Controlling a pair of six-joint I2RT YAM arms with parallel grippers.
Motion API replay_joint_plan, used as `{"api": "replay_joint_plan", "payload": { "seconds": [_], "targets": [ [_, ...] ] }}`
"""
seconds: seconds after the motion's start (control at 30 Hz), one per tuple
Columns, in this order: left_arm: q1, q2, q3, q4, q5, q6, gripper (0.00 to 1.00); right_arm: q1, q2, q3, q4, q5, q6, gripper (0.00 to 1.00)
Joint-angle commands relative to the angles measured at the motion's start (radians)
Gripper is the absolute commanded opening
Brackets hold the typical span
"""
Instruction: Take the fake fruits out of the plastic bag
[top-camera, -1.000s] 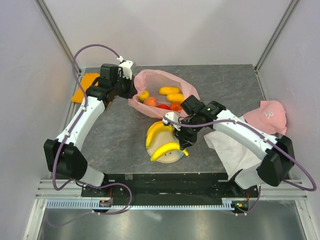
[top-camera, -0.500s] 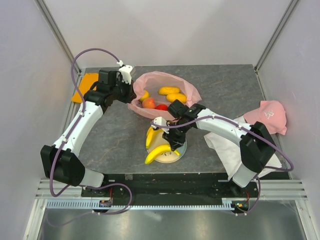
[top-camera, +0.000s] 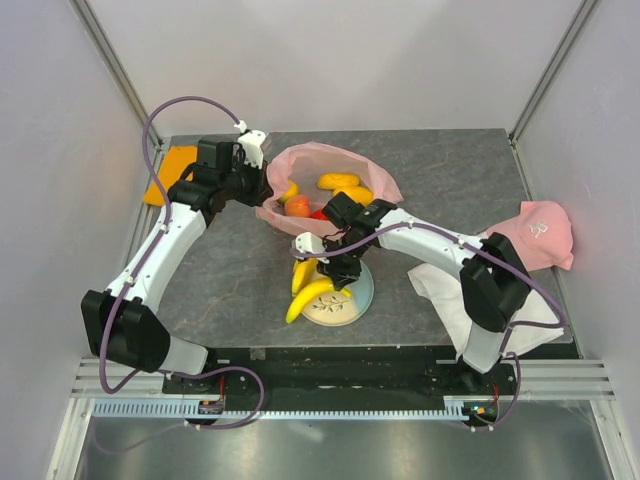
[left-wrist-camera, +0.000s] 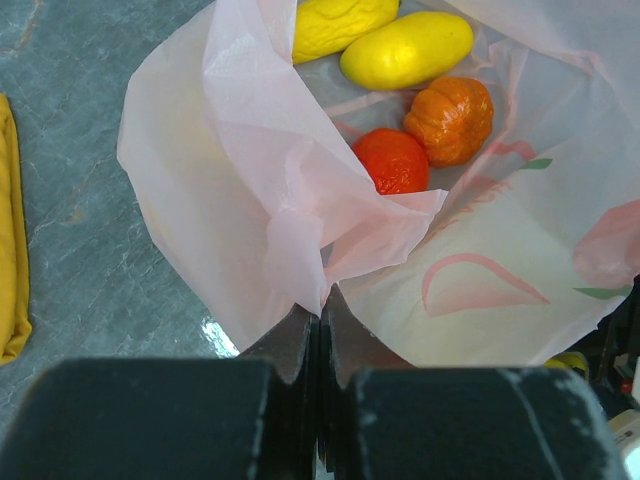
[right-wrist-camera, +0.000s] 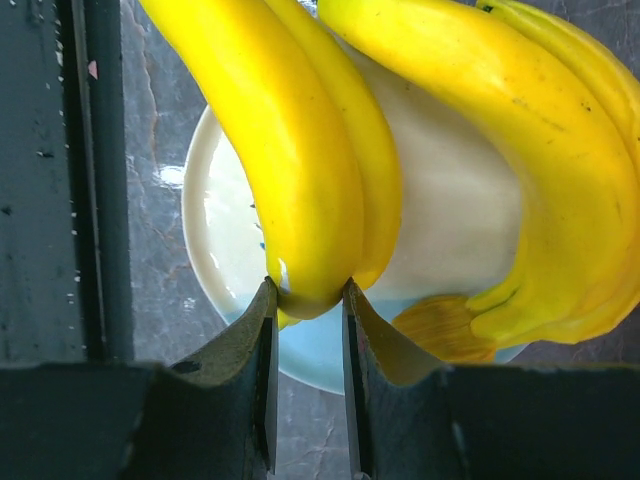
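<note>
Bananas (right-wrist-camera: 300, 170) run off the frame's top — right gripper (right-wrist-camera: 308, 292) clamps one; left gripper (left-wrist-camera: 320, 308) pinches bag (left-wrist-camera: 480, 250), half-hiding fruit (left-wrist-camera: 392, 155).

A robot lab cell: white panel walls (top-camera: 330, 60), aluminium posts (top-camera: 113, 65), grey worktable (top-camera: 450, 170).

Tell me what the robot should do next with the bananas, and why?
Probably open the right claw and let the banana bunch go: it is pinched by one end right over the plate. The left claw is shut on the plastic bag at its edge, and more fake fruits lie inside.
</note>
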Motion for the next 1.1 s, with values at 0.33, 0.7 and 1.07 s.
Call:
{"api": "replay_joint_plan", "payload": {
  "seconds": [0.33, 0.7, 1.07],
  "targets": [
    [-0.002, 0.012, 0.018, 0.008, 0.035, 0.028, 0.02, 0.003, 0.076, 0.070, 0.048, 0.108, -0.206, 0.10],
    [-0.002, 0.012, 0.022, 0.014, 0.064, 0.009, 0.02, 0.003, 0.014, 0.096, 0.085, 0.140, -0.080, 0.55],
    [-0.004, -0.011, 0.028, 0.026, 0.074, -0.007, 0.02, 0.029, -0.105, 0.014, 0.103, 0.094, 0.038, 0.24]
  ]
}}
